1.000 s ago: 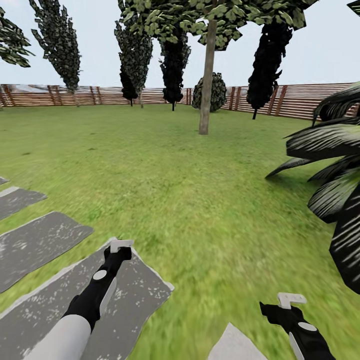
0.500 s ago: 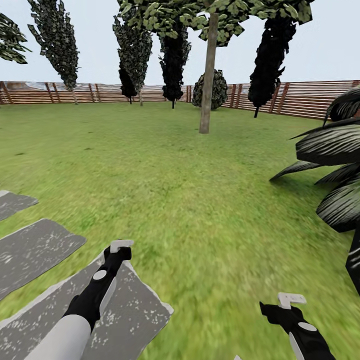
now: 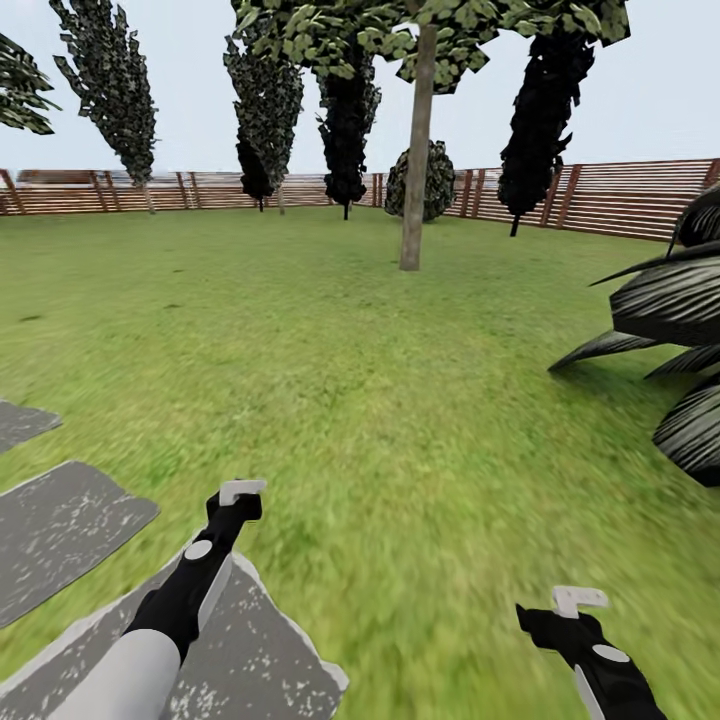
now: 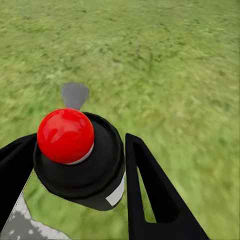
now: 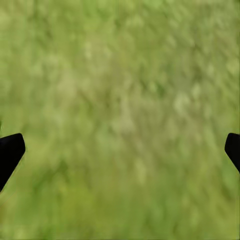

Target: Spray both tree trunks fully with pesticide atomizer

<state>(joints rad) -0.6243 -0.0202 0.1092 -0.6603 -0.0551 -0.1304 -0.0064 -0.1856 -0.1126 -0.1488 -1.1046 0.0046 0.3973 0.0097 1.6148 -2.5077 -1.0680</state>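
Already you had the pesticide atomizer (image 4: 77, 155) squeezed tight in your left gripper (image 4: 75, 165), its red top poking up between the black fingers, while your right gripper (image 5: 120, 150) hung wide open with nothing in it over the grass (image 3: 400, 400). You were on the step of getting to a tree trunk (image 3: 415, 150), which stood far ahead across the lawn near the fence (image 3: 620, 200). Next, I think you needed to roll up close and point the sprayer at the bark.

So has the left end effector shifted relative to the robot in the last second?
No. The left end effector holds its place in the head view; only the paving stones and grass slide, so the camera moved.
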